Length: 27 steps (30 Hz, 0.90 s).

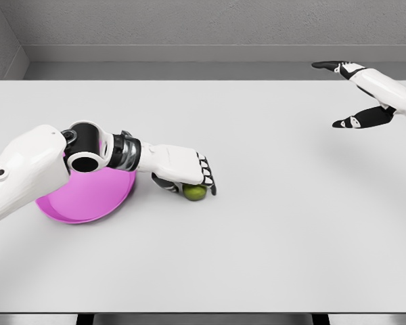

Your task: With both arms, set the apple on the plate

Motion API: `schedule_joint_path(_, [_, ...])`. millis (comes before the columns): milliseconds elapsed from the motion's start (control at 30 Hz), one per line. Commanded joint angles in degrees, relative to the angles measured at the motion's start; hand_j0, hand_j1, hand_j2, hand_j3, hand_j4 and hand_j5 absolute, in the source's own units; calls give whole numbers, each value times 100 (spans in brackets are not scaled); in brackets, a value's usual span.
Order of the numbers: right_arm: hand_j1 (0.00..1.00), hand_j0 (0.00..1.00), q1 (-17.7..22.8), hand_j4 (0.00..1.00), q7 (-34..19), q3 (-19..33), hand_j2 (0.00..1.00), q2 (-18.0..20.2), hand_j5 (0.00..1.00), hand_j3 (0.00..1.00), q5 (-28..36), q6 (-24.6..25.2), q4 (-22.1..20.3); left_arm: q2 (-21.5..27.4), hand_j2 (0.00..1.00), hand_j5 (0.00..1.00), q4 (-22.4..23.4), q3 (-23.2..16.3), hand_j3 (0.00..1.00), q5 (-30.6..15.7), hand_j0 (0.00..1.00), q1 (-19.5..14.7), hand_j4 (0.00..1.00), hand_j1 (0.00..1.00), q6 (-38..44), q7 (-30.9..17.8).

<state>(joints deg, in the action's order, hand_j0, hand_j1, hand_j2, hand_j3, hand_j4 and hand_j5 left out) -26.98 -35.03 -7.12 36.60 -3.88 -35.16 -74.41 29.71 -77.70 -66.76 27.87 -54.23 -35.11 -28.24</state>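
Grasp step on apple, plate not yet loaded.

Far left: pink plate [88, 203] on white table [257, 237], partly hidden under left forearm. Just right of plate: left hand [189, 177] down over green apple [195, 193], fingers curled over its top, thumb tucked beside it; apple resting on table, close to plate rim but outside it. Looks like grip closing, lift not started. Far right: right hand [358, 95] raised near table's back corner, fingers spread, holding nothing, well apart from apple. Next, probably: firm up grip, lift clear of rim, short carry left over plate, set down without nudging plate.
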Motion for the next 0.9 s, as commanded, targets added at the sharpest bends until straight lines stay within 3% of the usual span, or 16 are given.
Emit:
schedule_joint_path(0, [100,100,0,100,3,0,100,5,100,100,46,16,-3,-1,70,70,1,6,70,-27,70,0,70,70,11,-6])
schedule_joint_path(100, [100,100,0,100,3,0,100,5,100,100,46,16,-3,8,69,69,1,6,69,-27,69,0,69,69,11,-6])
schedule_joint_path(433, [100,100,-53,100,3,0,100,14,100,100,37,16,-3,61,54,54,1,6,54,-36,54,0,54,54,11,-7])
schedule_joint_path(633, [100,100,-44,100,3,0,100,14,100,100,37,16,6,201,52,52,-43,49,52,-115,52,-88,52,52,11,2])
schedule_joint_path(767, [100,100,-44,100,3,0,100,5,100,100,37,16,6,605,51,51,-78,260,51,-554,51,-167,51,51,11,2])
schedule_joint_path(867, [100,100,-44,100,3,-9,100,5,100,100,28,16,6,1133,45,45,-78,638,45,-1037,45,-167,45,45,11,2])
